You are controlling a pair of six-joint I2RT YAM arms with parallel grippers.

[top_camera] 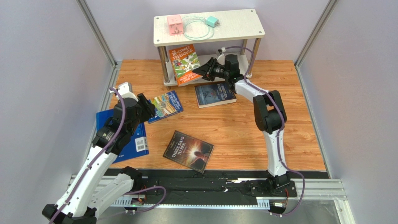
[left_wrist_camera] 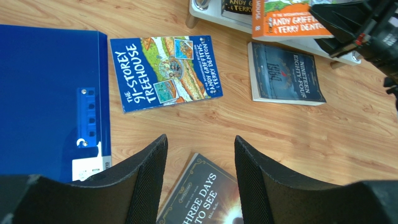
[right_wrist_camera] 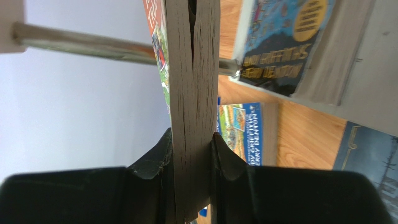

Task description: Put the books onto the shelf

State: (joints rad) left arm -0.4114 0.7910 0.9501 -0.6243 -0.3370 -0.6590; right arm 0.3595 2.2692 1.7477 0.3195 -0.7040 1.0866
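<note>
Orange book (top_camera: 183, 64) was clamped by its page block in the closed right gripper (right_wrist_camera: 192, 154), held nearly flat at the front of the shelf (top_camera: 233, 29), with the lower tier just beyond the fingertips. It was judged light, thin and floppy. Pages splayed beside the jaws, so a hold nearer the spine would be firmer. Left gripper (left_wrist_camera: 201, 154) stood open and empty. Black book (left_wrist_camera: 205, 196) lay directly beneath it, blue book (left_wrist_camera: 166, 72) ahead, dark blue-grey book (left_wrist_camera: 285, 72) ahead-right, all flat on the bench (left_wrist_camera: 280, 135).
</note>
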